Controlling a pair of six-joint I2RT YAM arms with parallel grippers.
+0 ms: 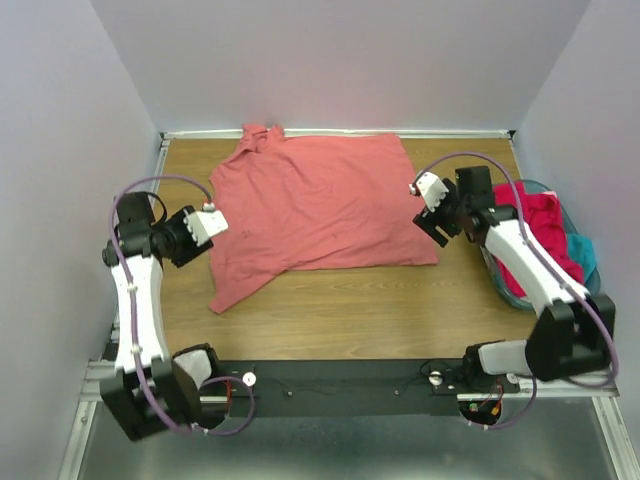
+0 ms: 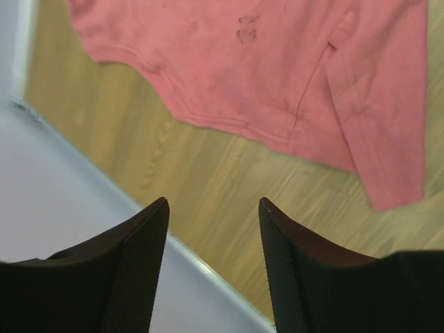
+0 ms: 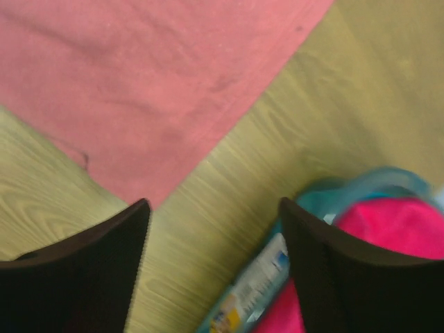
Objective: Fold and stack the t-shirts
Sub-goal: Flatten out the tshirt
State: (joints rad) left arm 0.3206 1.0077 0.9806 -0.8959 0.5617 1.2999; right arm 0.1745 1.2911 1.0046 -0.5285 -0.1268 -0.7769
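A large salmon-pink t-shirt (image 1: 320,205) lies spread flat on the wooden table (image 1: 340,310), one sleeve trailing toward the near left. My left gripper (image 1: 220,222) hovers at its left edge, open and empty. In the left wrist view the left gripper (image 2: 212,208) is over bare wood, with the pink t-shirt (image 2: 277,62) beyond it. My right gripper (image 1: 428,215) hangs at the shirt's right edge, also open and empty. Seen from the right wrist, the right gripper (image 3: 214,208) is above wood between the pink t-shirt (image 3: 139,83) and a magenta t-shirt (image 3: 395,229).
A round teal basket (image 1: 592,270) at the table's right edge holds the magenta t-shirt (image 1: 535,225) and a teal t-shirt (image 1: 580,248). Its rim (image 3: 326,201) carries a paper label (image 3: 257,284). Grey walls close in the table on three sides.
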